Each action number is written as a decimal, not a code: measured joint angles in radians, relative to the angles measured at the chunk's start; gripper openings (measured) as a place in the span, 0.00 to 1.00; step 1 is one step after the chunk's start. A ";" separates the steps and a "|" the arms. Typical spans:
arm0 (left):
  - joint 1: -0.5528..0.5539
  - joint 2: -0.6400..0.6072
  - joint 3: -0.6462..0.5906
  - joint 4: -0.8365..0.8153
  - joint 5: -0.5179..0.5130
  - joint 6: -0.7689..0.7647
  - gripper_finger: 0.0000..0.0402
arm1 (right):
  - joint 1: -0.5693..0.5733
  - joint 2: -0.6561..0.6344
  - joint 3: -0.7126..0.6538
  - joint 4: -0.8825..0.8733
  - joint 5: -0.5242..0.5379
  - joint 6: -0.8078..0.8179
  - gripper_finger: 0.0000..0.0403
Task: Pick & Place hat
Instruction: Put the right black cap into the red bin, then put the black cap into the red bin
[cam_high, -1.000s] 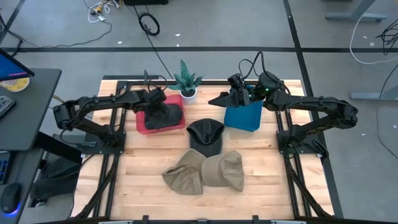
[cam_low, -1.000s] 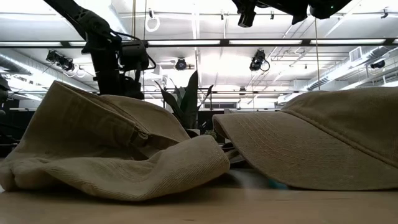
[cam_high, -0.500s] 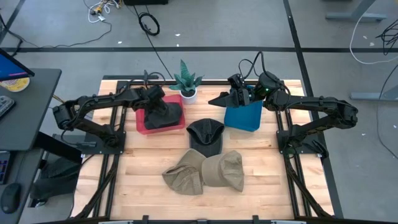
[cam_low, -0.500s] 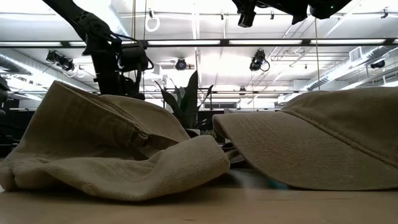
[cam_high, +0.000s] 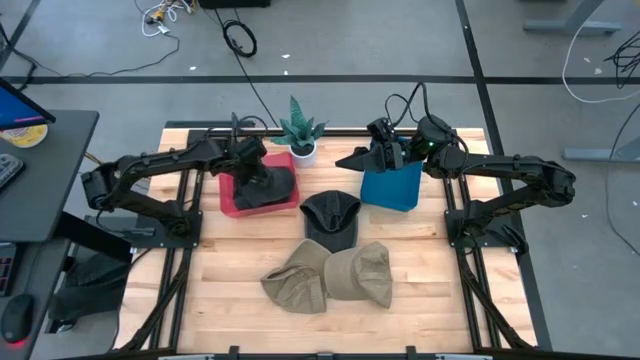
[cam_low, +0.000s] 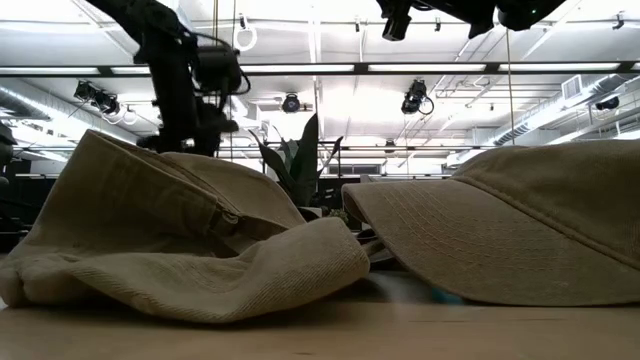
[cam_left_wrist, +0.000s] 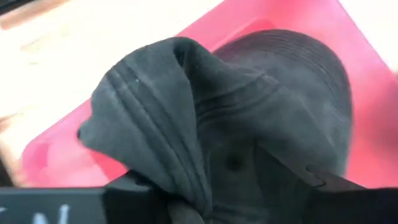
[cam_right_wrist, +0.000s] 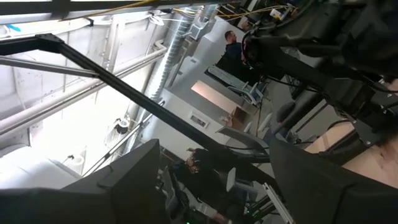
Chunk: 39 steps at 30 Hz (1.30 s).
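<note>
A dark grey hat (cam_high: 266, 185) lies crumpled in the red bin (cam_high: 232, 198) at the far left of the table. My left gripper (cam_left_wrist: 199, 196) hangs open just above the hat, and a raised fold of the hat (cam_left_wrist: 180, 124) stands between its fingers. A black hat (cam_high: 332, 217) lies flat on the table's middle. Two khaki hats (cam_high: 298, 281) (cam_high: 366, 271) lie near the front edge. My right gripper (cam_high: 374, 156) is open and touches nothing, held above the far left corner of the blue bin (cam_high: 392, 188). My left gripper comes at the dark grey hat from above, pointing down. The raised fold of the crown (cam_left_wrist: 189, 186) runs down between its two fingers (cam_left_wrist: 323, 193). Whether either finger touches the cloth I cannot tell. The hat rests in the red bin.
A small potted plant (cam_high: 299, 131) stands at the far edge between the two bins. In the low view the khaki hats (cam_low: 180, 240) (cam_low: 510, 220) fill the foreground. Bare wood lies at the table's front corners. A person (cam_right_wrist: 233, 40) shows in the room beyond.
My left gripper has risen a little above the red bin. The dark grey hat stays in the bin. My right arm has kept still.
</note>
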 joint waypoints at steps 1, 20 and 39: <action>-0.004 -0.013 0.013 -0.027 0.003 0.001 0.52 | 0.000 0.000 0.000 0.000 -0.002 0.000 0.75; 0.019 -0.262 0.277 -0.183 0.083 -0.037 0.61 | -0.023 0.000 0.000 0.017 -0.094 0.001 0.75; -0.411 -0.281 0.293 -0.081 0.095 -0.358 0.59 | 0.015 -0.206 0.001 -0.673 -0.071 -0.234 0.74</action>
